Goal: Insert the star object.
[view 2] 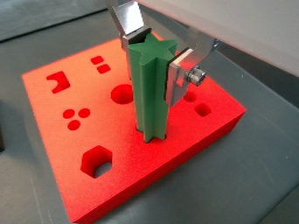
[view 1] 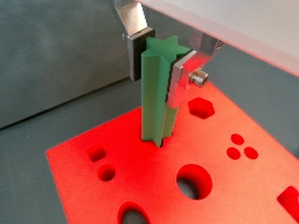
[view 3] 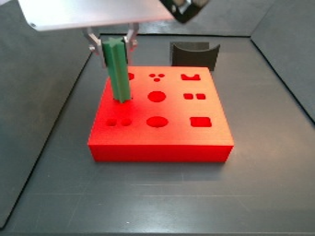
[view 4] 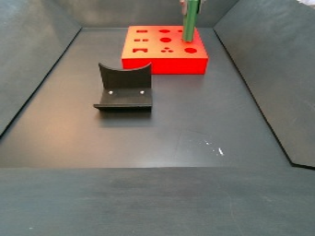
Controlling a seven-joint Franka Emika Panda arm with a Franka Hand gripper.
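Plainly, as seen from beside the table:

Star object: the green ridged rod [view 1: 156, 87] stood upright, its lower end meeting the top face of the red block; both wrist views showed the star-shaped top end between the fingers, and its lower end [view 2: 149, 131] sat at a hole in the block's face. How deep it went could not be told.

Gripper: the gripper [view 2: 156, 44] was above the block, its silver plates clamped on the rod's upper part, one finger [view 1: 135, 48] on one side and the other with a screw head on the opposite side. In a side view it [view 3: 110, 39] hung over the block's far left part.

Red block: the red block [view 3: 172, 115] lay flat on the dark floor, its top cut with round, square, hexagon and other shaped holes [view 2: 96, 160]. In a side view it [view 4: 154, 51] sat toward the far edge of the floor.

Fixture: the dark bracket [view 4: 123, 89] stood near the middle of the floor, well apart from the block; in a side view it [view 3: 192, 53] was behind the block, well short of the far wall.
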